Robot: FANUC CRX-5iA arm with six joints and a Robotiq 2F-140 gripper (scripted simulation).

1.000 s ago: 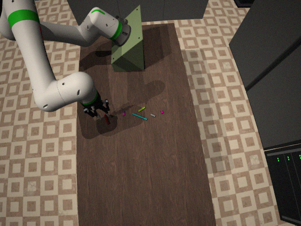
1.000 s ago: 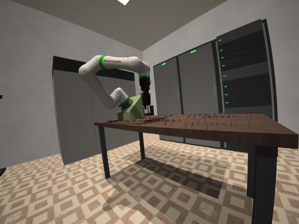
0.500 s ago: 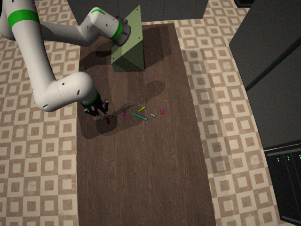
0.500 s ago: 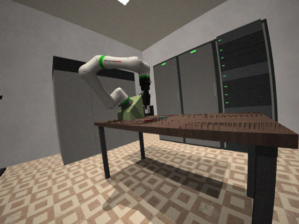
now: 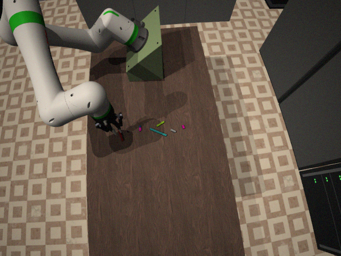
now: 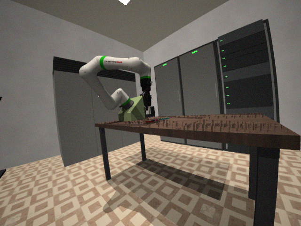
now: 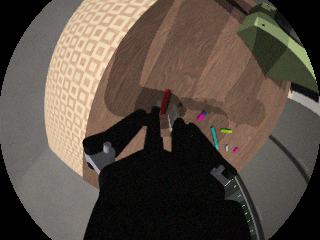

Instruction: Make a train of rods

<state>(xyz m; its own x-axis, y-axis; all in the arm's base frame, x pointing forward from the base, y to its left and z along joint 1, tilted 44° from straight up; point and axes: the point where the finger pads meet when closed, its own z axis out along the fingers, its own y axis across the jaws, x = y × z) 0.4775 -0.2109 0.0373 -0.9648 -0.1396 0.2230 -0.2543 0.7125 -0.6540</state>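
My gripper (image 5: pixel 117 132) (image 6: pixel 147 112) (image 7: pixel 164 108) is open only narrowly, with nothing between its fingers. It hangs above the table near the red rod (image 5: pixel 121 136) (image 6: pixel 149 121) (image 7: pixel 165 102), which lies flat. One magenta rod (image 5: pixel 140 128) (image 7: pixel 201 117) lies close to the blue rod (image 5: pixel 139 126) (image 7: pixel 204 113); whether they touch I cannot tell. The turquoise rod (image 5: pixel 158 132) (image 6: pixel 166 118) (image 7: pixel 214 137) lies beyond them, with the lime rod (image 5: pixel 160 123) (image 7: pixel 226 131) beside it. The grey rod (image 5: pixel 173 130) (image 7: pixel 226 148) and another magenta rod (image 5: pixel 183 127) (image 7: pixel 235 150) lie farther along, apart.
The green robot base (image 5: pixel 145 63) (image 6: pixel 132 113) (image 7: pixel 270 45) stands at the back of the table (image 5: pixel 159 192) (image 6: pixel 218 126). The table's side edge is close to the gripper in the top view. Dark cabinets stand beyond the table.
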